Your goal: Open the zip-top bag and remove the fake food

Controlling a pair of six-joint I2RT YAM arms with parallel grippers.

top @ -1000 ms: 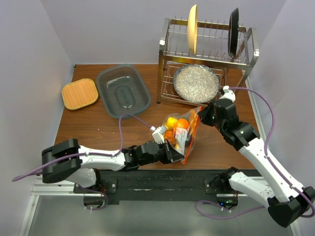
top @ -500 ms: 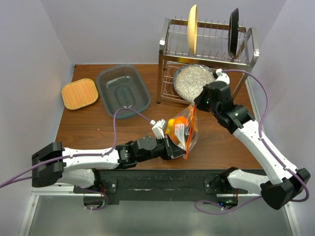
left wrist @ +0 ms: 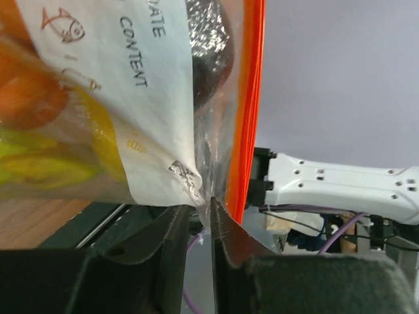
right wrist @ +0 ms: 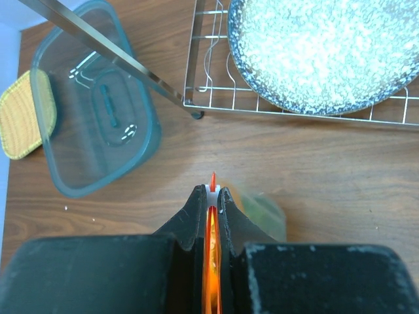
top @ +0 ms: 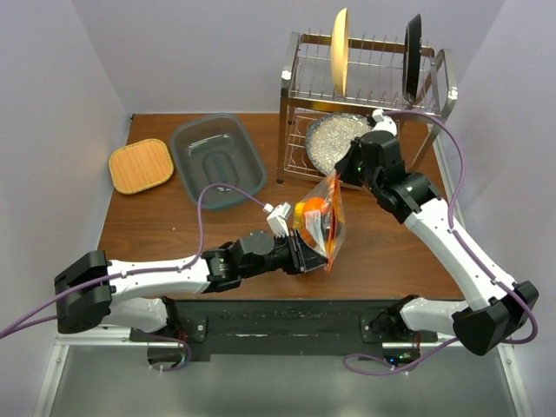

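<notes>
left gripper (left wrist: pixel 201 209) jaws slightly parted at the bottom edge of one clear crinkly zip-top bag (top: pixel 328 228), upright over the wooden table (top: pixel 148 217), rounded orange and yellow fake food (top: pixel 311 211) inside. right gripper (right wrist: pixel 212 193) pinches its orange-red zip strip. beyond, one glittery round plate (top: pixel 334 143).

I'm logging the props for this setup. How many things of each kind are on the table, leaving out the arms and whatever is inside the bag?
plates: 3
rack: 1
tub: 1
mat: 1
bag: 1
Total: 7
</notes>
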